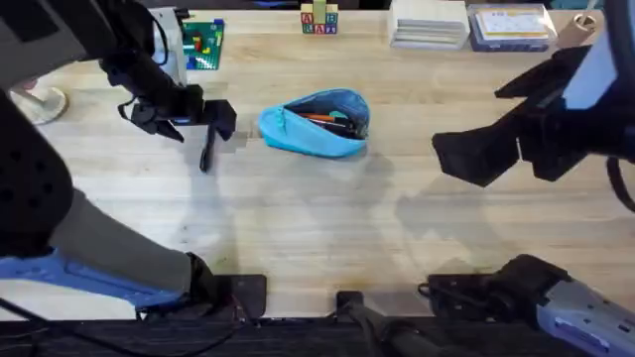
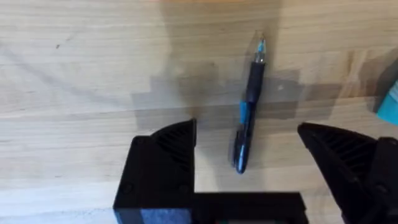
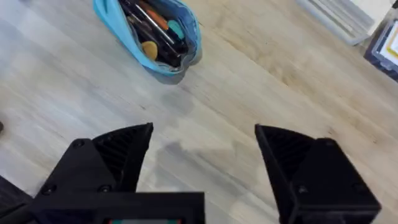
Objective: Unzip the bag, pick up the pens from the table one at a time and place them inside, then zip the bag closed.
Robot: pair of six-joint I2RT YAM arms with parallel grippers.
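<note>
The bag (image 1: 316, 124) lies unzipped on the worktop (image 1: 327, 218) with pens inside. The left end effector (image 2: 249, 155) hangs spread over one pen (image 2: 247, 109). The right end effector (image 3: 205, 162) is spread too.

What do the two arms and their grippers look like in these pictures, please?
Both arms are black. The left gripper has black, blocky fingers with ribbed inner faces; the right gripper has black, wedge-shaped fingers ribbed the same way. In the overhead view the left arm's base carries a blue and grey section, and the right arm's base a grey and blue housing with dark cables beside it.
</note>
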